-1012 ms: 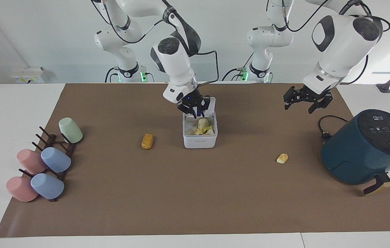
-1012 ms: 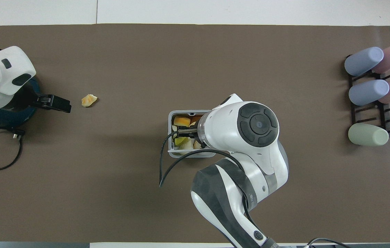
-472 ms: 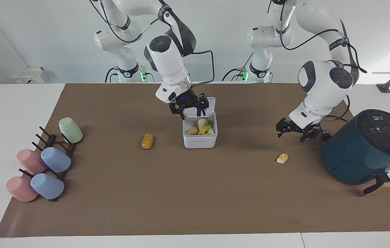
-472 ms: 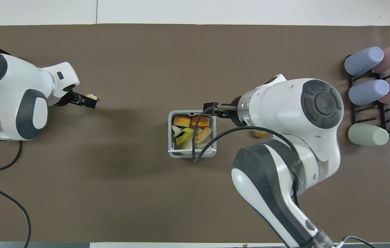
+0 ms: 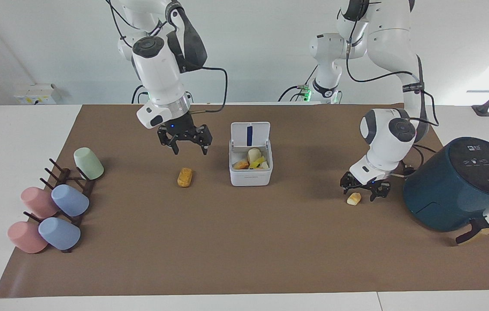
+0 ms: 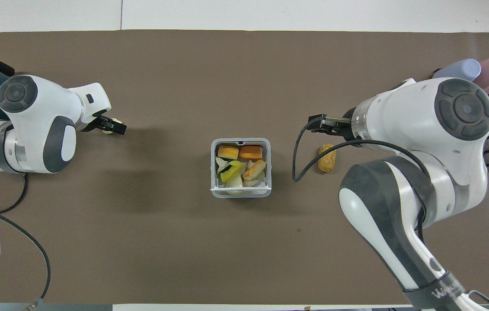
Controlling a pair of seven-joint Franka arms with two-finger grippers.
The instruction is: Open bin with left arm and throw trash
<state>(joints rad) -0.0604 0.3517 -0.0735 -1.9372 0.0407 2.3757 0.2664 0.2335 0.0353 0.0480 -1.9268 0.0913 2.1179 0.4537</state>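
Near to far: small yellow-white chunk has the left gripper right over it, fingers spread. Bread-like lump sits under the spread right gripper. Both look light and squishy, so pinch mid-body gently. Bin open between them.

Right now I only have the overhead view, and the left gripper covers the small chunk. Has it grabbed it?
Observer: Not that I can tell; facing view shows the left gripper low at the mat, fingers spread, the chunk at its tips.
Operator: Is the right gripper down on the bread lump?
Observer: No, the right gripper hangs open above the mat; the bread lump lies untouched.
Operator: Bin lid?
Observer: The bin has its lid standing upright, open.
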